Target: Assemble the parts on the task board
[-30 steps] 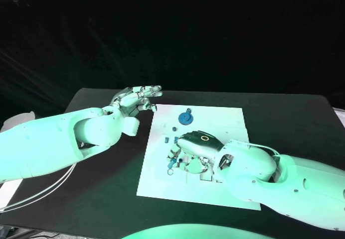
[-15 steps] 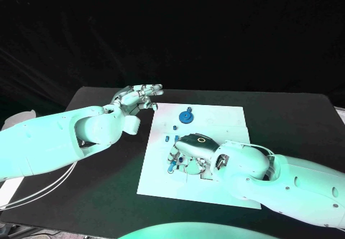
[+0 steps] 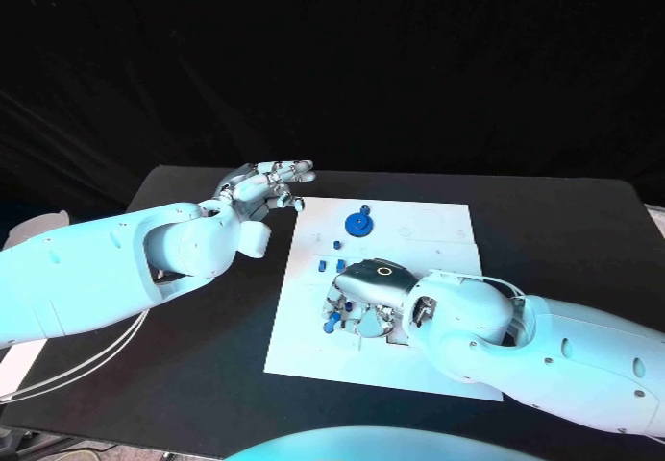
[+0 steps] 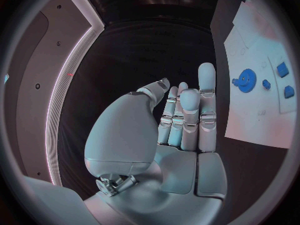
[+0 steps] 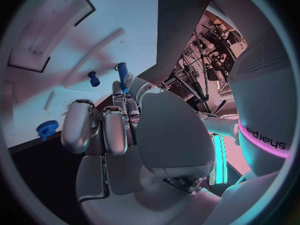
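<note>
Head view: right hand (image 3: 372, 288) pinching peg (image 5: 122, 73) over board (image 3: 416, 226); small, stiff, likely slippery; left hand (image 3: 263, 187) spread, empty.

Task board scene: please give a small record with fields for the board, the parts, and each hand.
board: white task board in the middle of the black table
gear: blue gear lies on the board's far part, apart from both hands
left hand: open, fingers spread, holds nothing, beside the board's far left corner
right hand: over the board's middle, fingers down; pinches a blue peg
small parts: blue pieces near the right hand
</note>
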